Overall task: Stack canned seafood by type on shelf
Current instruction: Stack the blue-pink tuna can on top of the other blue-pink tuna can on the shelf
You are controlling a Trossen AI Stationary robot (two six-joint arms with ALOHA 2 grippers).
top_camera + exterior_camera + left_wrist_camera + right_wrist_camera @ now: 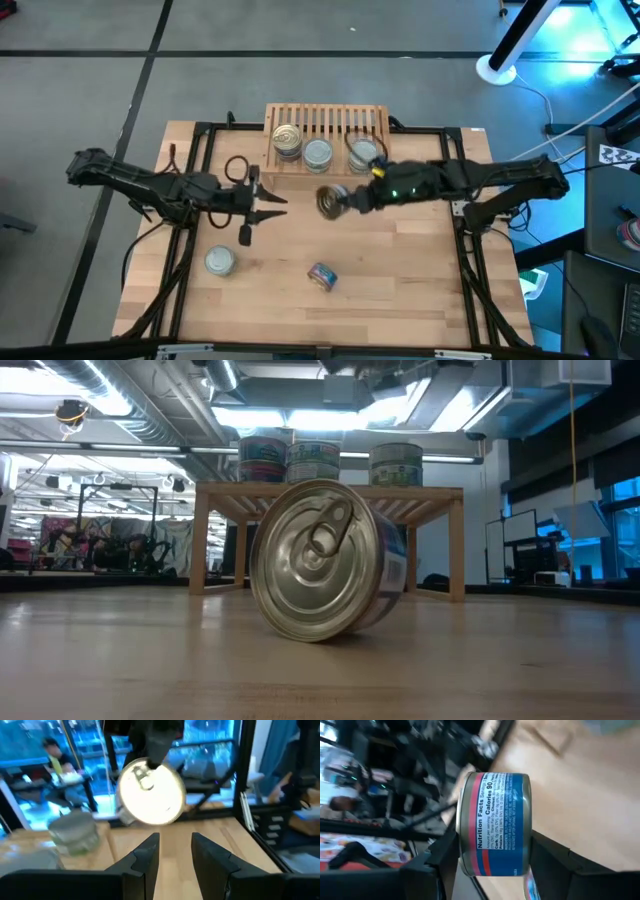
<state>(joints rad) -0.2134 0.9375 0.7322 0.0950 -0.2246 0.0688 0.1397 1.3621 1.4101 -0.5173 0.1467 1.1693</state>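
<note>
Light-wood table [400,290] carries the low slatted wooden shelf [327,122] at its far edge, with three round tins [317,153] on it. Right gripper [345,200] pinches a blue-and-red labelled tin with gold lid [495,822] by its flat ends, turned on edge above the table just before the shelf. If the hold is off-centre, the tin may slip and roll, I think. Left gripper [175,852] waits half spread, holding nothing; two more tins [220,261] lie near.
</note>
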